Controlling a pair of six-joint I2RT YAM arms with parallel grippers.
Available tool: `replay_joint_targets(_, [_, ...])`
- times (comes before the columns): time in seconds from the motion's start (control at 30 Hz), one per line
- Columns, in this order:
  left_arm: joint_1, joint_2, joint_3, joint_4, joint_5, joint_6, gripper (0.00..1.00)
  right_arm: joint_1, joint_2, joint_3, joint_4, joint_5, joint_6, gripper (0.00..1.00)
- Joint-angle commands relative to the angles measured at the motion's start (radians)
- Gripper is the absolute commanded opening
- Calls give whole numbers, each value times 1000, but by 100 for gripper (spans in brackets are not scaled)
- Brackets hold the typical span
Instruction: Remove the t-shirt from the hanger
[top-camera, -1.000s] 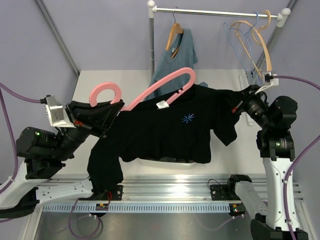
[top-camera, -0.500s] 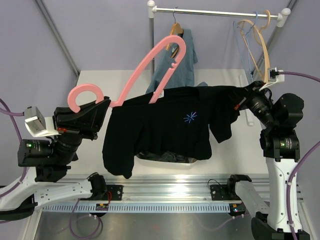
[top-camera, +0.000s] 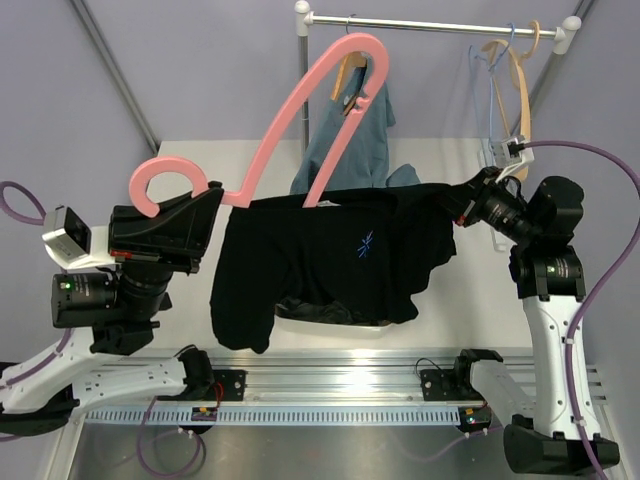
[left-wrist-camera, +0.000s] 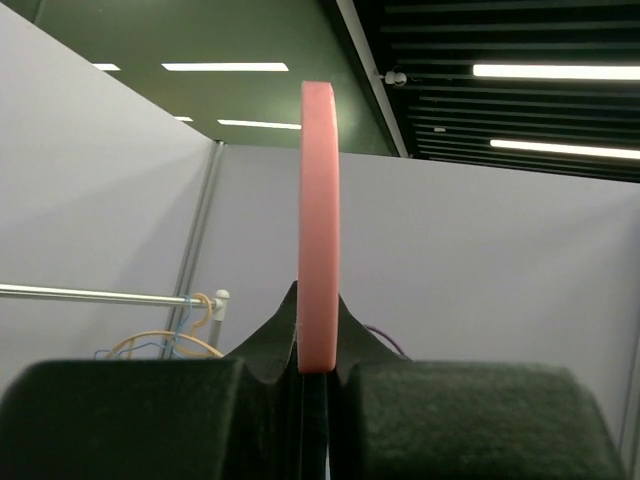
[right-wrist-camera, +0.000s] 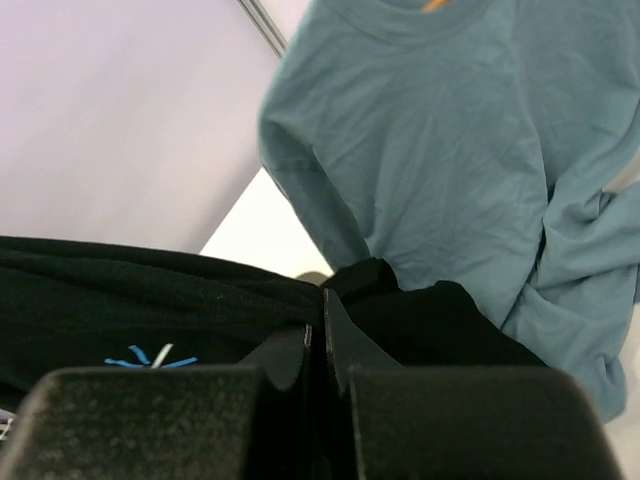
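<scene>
The hanger is pinched at the base of its hook by the left pincer, at the left of centre. Its pink body is angled toward the upper middle of the frame, in front of the blue shirt and rail. One arm is still inside the t-shirt, which is stretched across the centre above the desk. Its right end is pinched by the right pincer.

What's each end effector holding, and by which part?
Left end effector clamps the pink hanger beside its hook; right end effector pinches the black t-shirt at its right-hand edge.
</scene>
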Motion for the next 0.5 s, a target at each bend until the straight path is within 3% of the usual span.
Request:
replay_joint_targets(0.0, [1,-8,41,244,79,-48,0,-10,39,-41,-23,76,-51,0])
replay_joint_targets(0.2, [-1,9,55,261,63,-34,0,-10,41,-138,88,58,16,0])
replay_joint_targets(0.47, [1,52,70,325,109,-18,0,-10,-20,-163,72,104,28,0])
